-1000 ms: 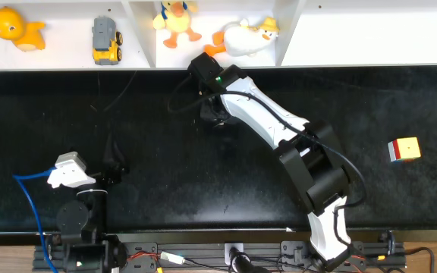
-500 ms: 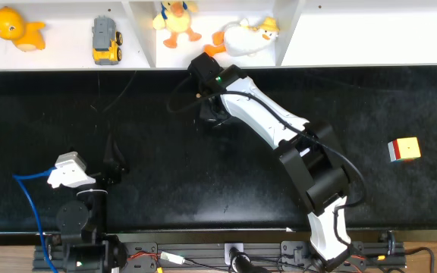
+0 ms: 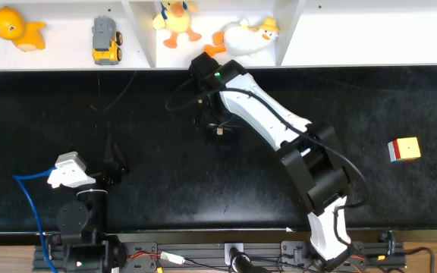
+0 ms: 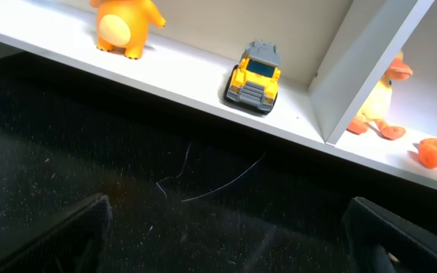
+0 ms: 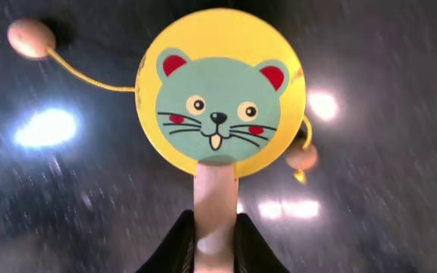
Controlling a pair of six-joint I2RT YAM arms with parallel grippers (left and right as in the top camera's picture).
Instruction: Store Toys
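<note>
A yellow rattle drum [image 5: 223,91] with a teal mouse face, wooden handle [image 5: 214,199] and two beads on strings hangs over the black table. My right gripper [image 5: 215,231] is shut on that handle. From above, the right gripper [image 3: 217,117] sits just in front of the shelf's middle, with a bead [image 3: 219,130] showing under it. My left gripper [image 4: 230,224] is open and holds nothing; it is held well above the table's left [image 3: 113,161], facing the shelf. A red, yellow and white cube [image 3: 403,149] lies at the table's right.
The white shelf [image 3: 67,64] along the back holds an orange duck [image 3: 17,29], a yellow truck [image 3: 105,39], a yellow duck [image 3: 176,21] and a white duck [image 3: 247,36], split by dividers [image 3: 143,30]. A blue cable [image 3: 30,197] loops by the left arm's base.
The right gripper has shifted slightly toward the front of the table, and a bead of the rattle drum now shows beneath it. The left arm has not moved.
</note>
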